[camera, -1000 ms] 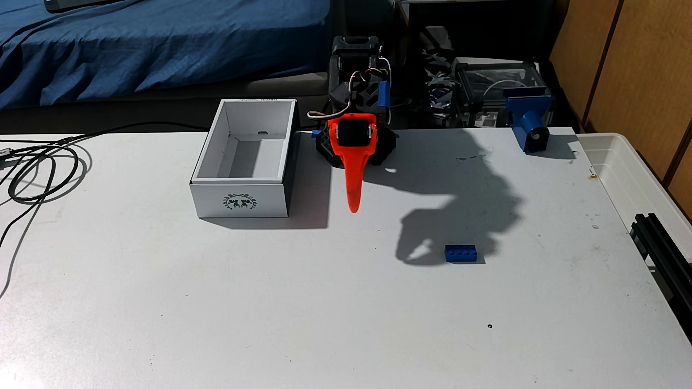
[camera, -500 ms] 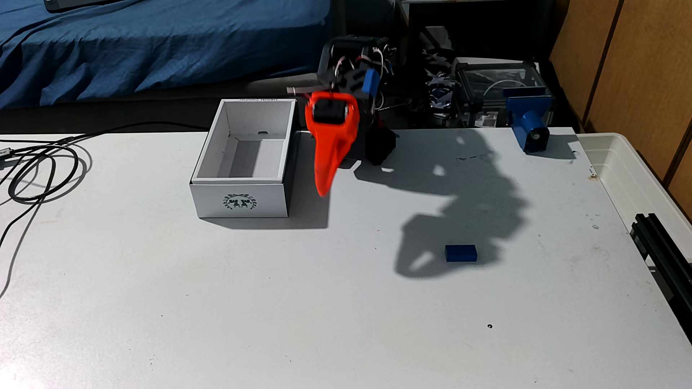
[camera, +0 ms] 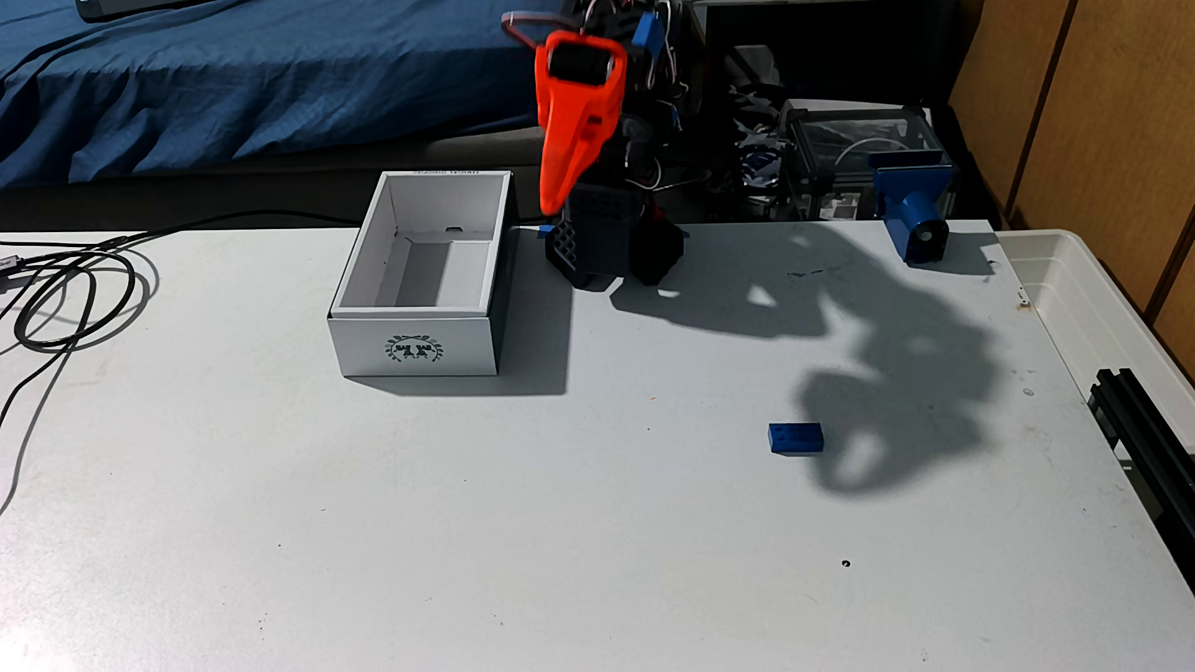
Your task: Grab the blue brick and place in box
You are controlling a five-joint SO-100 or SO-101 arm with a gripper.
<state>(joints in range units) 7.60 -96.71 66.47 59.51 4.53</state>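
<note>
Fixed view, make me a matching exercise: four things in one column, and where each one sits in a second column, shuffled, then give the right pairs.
Things:
1. small bright-blue plastic studded brick
2. white rectangular cardboard box with a dark wreath emblem
3. orange plastic gripper
4. coiled black cable

Places:
A. raised above the table, near the box's far right corner
B. on the table at the far left
C. alone on the table, right of centre
D. on the table left of the arm's base, open and empty

Pairs: 1-C, 2-D, 3-A, 4-B
</note>
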